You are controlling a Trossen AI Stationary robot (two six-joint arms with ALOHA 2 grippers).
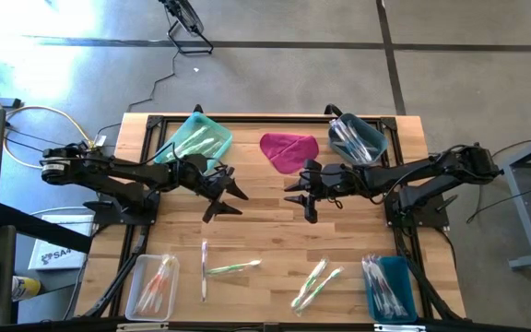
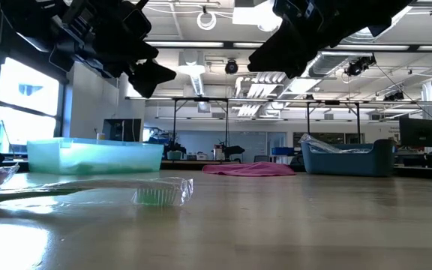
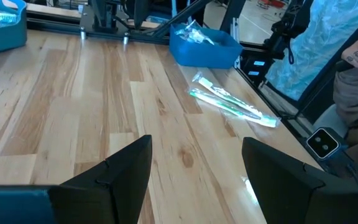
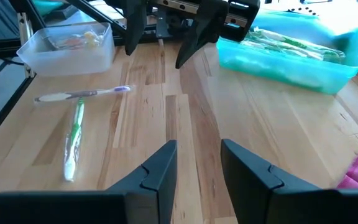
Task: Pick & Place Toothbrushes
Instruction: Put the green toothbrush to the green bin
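Low view, nearest thing: one green brush in its clear wrapper point(image 2: 156, 196) is lying flat on the table point(image 2: 291, 225), close to the lens.
Loose toothbrushes point(image 1: 316, 284): two are lying in a T near the front left, and a green pair is lying slantwise near the front right, all apart from both pincers.
Front tubs: a clear tub point(image 1: 135, 293) is holding pink and orange brushes; a blue tub point(image 1: 404, 273) is holding a wrapped bundle.
Handling, as I am judging it: each brush is looking very light and stiff in the handle, while the shiny wrapper is looking slippery and crinkly, so it may be sliding under my fingers.
Where to take hold: I am favouring the middle of the handle, across its width, pressing down to the wood.
Left pincer point(image 1: 227, 192): I am holding it wide and empty above mid-table.
Right pincer point(image 1: 300, 194): I am holding it narrow, with a gap and nothing in it, facing the left one.
Far side: a teal tub point(image 1: 212, 124) is holding green brushes, a far blue tub point(image 1: 376, 138) is holding wrapped ones, and a magenta cloth point(image 1: 289, 150) is lying between them.
Writing: I am reading none on the wrappers or tubs.
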